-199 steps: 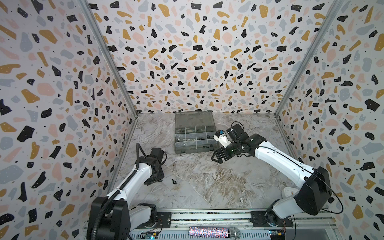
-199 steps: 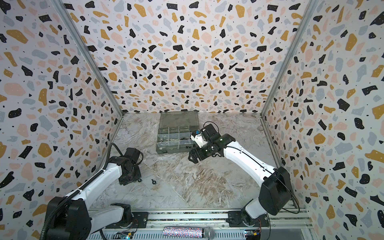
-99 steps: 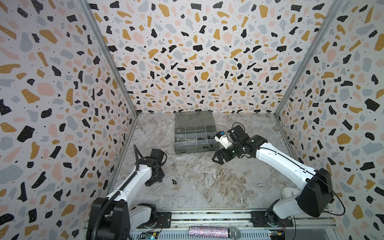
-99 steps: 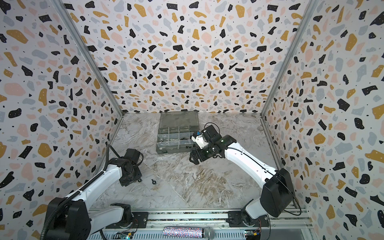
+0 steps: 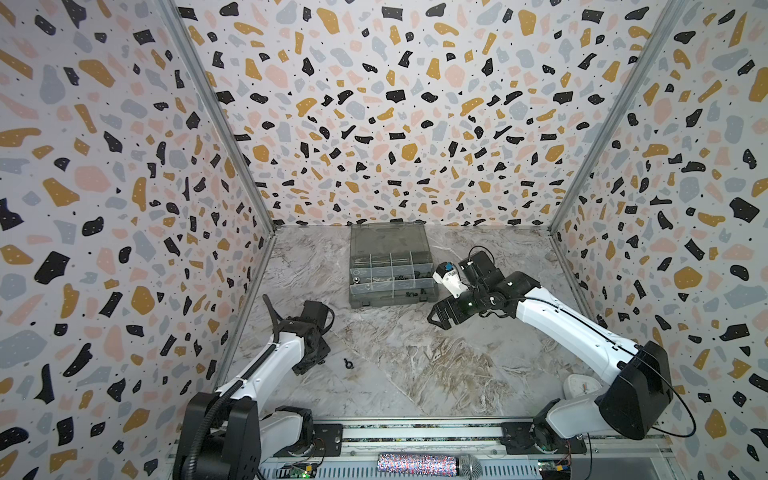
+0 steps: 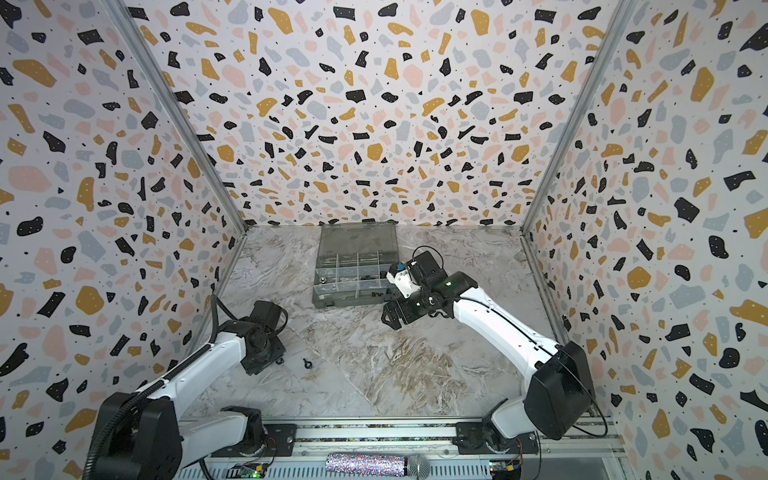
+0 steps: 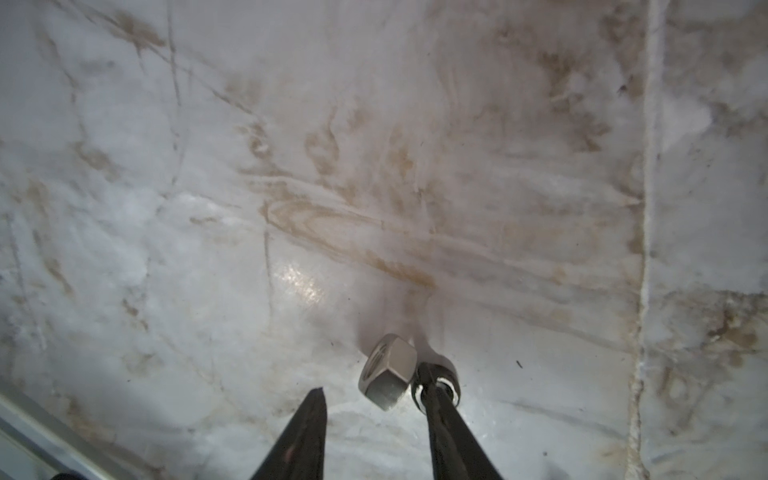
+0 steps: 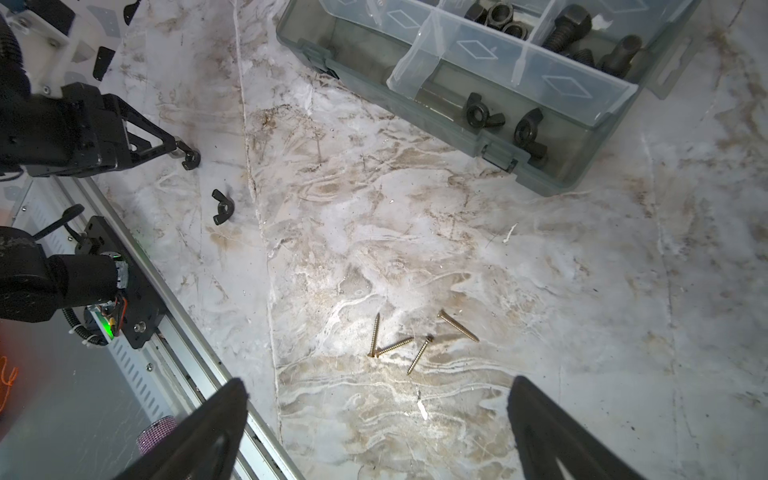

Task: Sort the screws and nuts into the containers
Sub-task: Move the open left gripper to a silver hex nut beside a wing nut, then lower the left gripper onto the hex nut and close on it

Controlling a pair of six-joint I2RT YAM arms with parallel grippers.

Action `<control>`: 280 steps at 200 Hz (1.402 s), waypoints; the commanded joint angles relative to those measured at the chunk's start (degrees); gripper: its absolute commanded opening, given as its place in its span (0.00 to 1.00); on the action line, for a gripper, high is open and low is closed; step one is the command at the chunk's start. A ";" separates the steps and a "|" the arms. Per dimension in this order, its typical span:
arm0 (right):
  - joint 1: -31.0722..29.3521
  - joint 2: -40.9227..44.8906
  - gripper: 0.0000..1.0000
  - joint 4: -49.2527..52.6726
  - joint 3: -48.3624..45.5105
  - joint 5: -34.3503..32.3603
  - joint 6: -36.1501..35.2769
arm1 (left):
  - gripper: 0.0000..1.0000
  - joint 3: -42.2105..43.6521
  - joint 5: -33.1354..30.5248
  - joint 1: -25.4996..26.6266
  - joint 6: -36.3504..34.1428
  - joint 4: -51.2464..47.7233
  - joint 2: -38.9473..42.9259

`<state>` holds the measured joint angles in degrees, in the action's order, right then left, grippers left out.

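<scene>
Left gripper (image 7: pixel 372 384) is down at the marbled white table (image 7: pixel 457 166), near left, well apart from the box; jaws partly apart, not clamped. A small silver metal hex nut (image 7: pixel 388 372) sits between the fingertips, tipped up on an edge; it touches neither finger, but lies against a dark nut by the right one.

Right gripper (image 8: pixel 376 386) is spread wide and empty; it hovers just beside the near right corner of the smoky-grey translucent plastic organizer box (image 8: pixel 415 120). The box sits far centre; its hinged lid (image 5: pixel 386 241) lies open flat on the far side. Its compartments hold black hex nuts (image 8: pixel 498 16), short black bolts (image 8: pixel 569 29), and black wing nuts (image 8: pixel 484 114) in the nearest row.

Loose on the table: one stray black wing nut (image 8: pixel 222 206) near the left gripper, to its right; four thin brass wood screws (image 8: pixel 415 340) clustered nearer than the box, two touching at one end.

Risks, as judgement:
- The hex nut only leans on the dark nut beside it, so closing could roll or flick it out rather than pinch it.
- The pointed tips give little contact, so it may twist and drop on the lift or the long carry.
- The brass screws lie flat and close together, so the right gripper may scrape the table, take two, or scatter them.
- The right arm is close to the box; a loose swing could shove it.
- The cells are small, so an off-centre release lands a part in the wrong one.
</scene>
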<state>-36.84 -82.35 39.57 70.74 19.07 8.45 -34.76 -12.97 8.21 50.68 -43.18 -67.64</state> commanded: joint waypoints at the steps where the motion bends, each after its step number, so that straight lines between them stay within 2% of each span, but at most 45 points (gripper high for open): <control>1: 0.19 1.71 0.99 -0.02 -0.23 -0.50 -0.68 | 0.38 0.85 -0.43 -0.73 0.92 1.03 -0.65; 26: 0.19 1.57 0.99 0.06 -0.08 -0.50 -0.56 | 0.28 1.35 0.01 -0.87 0.74 1.56 -0.52; 53: 0.20 1.41 0.99 0.12 0.00 -0.50 -0.54 | 0.23 1.37 0.10 -0.91 0.65 1.78 -0.30; 221: 0.28 1.20 0.99 0.37 -0.40 -1.03 -0.63 | 0.22 1.93 0.30 -1.52 0.39 5.47 -4.39; 245: 0.33 1.22 0.99 0.55 -0.32 -1.24 -0.71 | 0.22 1.96 0.40 -1.88 -1.71 5.87 -5.00; 280: 0.54 1.09 0.99 0.73 -0.03 -1.32 -0.71 | 0.13 1.20 0.21 -2.14 -2.72 5.56 -5.43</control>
<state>-36.60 -82.35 39.38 70.43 18.35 8.45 -33.26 -12.49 6.52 49.43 -37.41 -72.64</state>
